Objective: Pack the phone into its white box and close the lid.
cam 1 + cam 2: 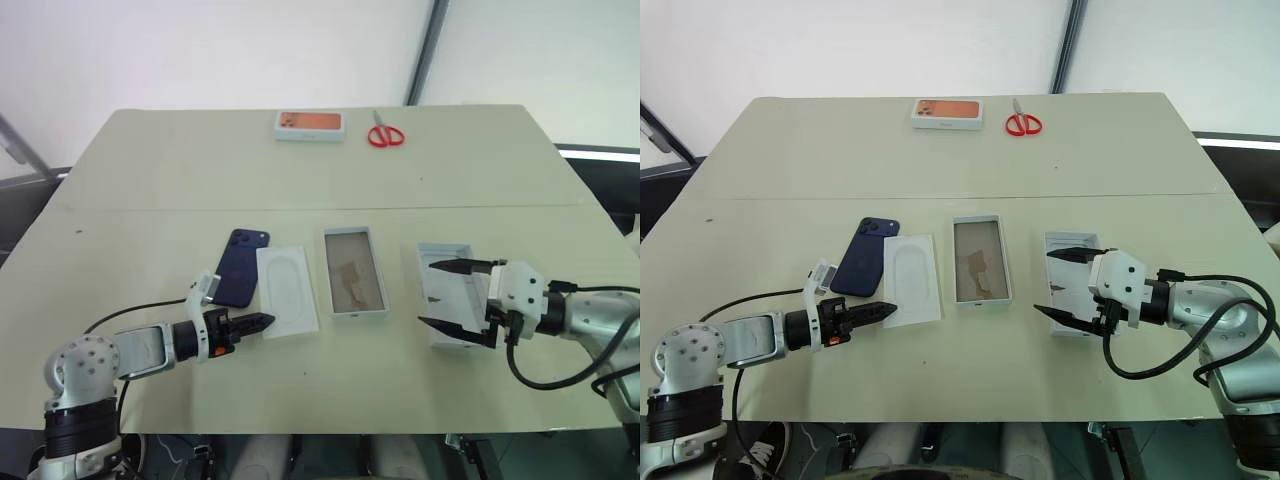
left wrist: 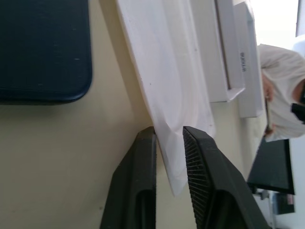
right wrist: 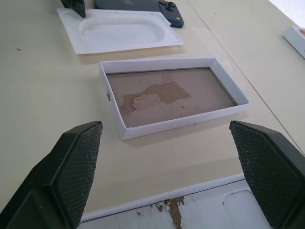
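The left gripper (image 1: 262, 323) sits at the near corner of the insert (image 1: 287, 291), its fingers (image 2: 143, 186) narrowed so that the insert's thin edge lies between them; whether they actually pinch it I cannot tell. The phone (image 1: 241, 267) lies face down just beyond that gripper and to its left, touching or slightly under the insert's far-left edge, camera bump at the far corner. Bare tabletop lies near and left of the gripper.

The right gripper (image 1: 452, 295) hangs wide open and empty over the middle of the lid (image 1: 446, 295), which lies hollow side up, one finger toward each short end. Left of it, across a strip of bare table, the box (image 1: 354, 272) lies open, its brown floor torn in patches. Box and insert lie close side by side, with a narrow gap between them.

The table (image 1: 200, 170) is pale beige with a seam across it; its far half is open save for a second box (image 1: 309, 124) with an orange picture and red scissors (image 1: 384, 133) near the far edge. White walls stand beyond.
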`<control>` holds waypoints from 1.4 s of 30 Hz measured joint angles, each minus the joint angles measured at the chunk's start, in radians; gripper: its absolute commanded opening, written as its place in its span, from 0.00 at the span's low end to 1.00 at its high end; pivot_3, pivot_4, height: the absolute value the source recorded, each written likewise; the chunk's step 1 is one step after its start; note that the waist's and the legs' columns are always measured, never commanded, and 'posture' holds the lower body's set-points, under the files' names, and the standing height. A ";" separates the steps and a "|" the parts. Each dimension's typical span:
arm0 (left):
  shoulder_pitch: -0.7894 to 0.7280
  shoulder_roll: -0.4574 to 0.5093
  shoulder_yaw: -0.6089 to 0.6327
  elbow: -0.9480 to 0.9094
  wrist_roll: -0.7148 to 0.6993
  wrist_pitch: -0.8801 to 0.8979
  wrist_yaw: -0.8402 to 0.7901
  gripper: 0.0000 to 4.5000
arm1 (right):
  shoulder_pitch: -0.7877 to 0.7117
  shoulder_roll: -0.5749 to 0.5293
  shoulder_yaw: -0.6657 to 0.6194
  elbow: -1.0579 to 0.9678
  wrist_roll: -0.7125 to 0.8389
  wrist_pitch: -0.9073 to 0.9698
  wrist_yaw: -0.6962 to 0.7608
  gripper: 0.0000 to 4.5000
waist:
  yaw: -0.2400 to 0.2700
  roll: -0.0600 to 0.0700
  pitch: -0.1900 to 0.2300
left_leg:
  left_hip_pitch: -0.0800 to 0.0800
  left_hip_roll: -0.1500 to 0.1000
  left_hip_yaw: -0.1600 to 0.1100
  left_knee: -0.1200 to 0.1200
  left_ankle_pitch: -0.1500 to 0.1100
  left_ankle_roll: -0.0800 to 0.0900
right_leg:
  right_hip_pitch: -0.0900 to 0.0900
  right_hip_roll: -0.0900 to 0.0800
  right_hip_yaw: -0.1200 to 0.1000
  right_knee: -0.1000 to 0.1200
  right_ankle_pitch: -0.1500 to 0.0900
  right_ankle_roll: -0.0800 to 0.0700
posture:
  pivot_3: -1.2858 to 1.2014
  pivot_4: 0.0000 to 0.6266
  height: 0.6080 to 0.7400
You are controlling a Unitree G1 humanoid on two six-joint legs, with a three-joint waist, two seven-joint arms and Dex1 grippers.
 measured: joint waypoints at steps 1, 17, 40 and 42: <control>0.002 0.002 -0.002 -0.005 0.003 -0.003 -0.002 0.20 | 0.000 0.000 0.000 0.000 0.000 0.000 0.000 1.00 | 0.000 0.000 0.000 | 0.000 0.000 0.000 0.000 0.000 0.000 | 0.000 0.000 0.000 0.000 0.000 0.000 | 0.52 0.24 1.00; 0.006 0.002 -0.022 0.008 0.016 -0.041 -0.046 0.01 | -0.014 0.013 0.026 -0.001 -0.020 0.000 -0.018 1.00 | 0.001 0.000 0.000 | 0.000 0.000 0.000 0.000 0.000 0.000 | 0.001 0.000 0.000 0.000 -0.001 -0.002 | 0.52 0.24 1.00; -0.115 -0.013 0.090 0.123 -0.324 -0.042 0.177 0.00 | -0.300 0.196 0.477 0.190 -0.246 0.089 -0.025 0.79 | -0.006 -0.002 0.000 | -0.002 0.000 0.000 0.000 0.001 -0.002 | -0.008 0.001 0.001 0.004 0.001 0.002 | 0.52 0.24 1.00; -0.092 -0.012 0.079 0.119 -0.376 -0.055 0.215 0.00 | -0.326 0.222 0.481 0.218 -0.250 0.100 -0.028 0.57 | -0.008 -0.002 0.000 | -0.003 0.000 0.000 -0.001 0.001 -0.002 | -0.008 0.001 0.001 0.005 0.001 0.002 | 0.52 0.24 1.00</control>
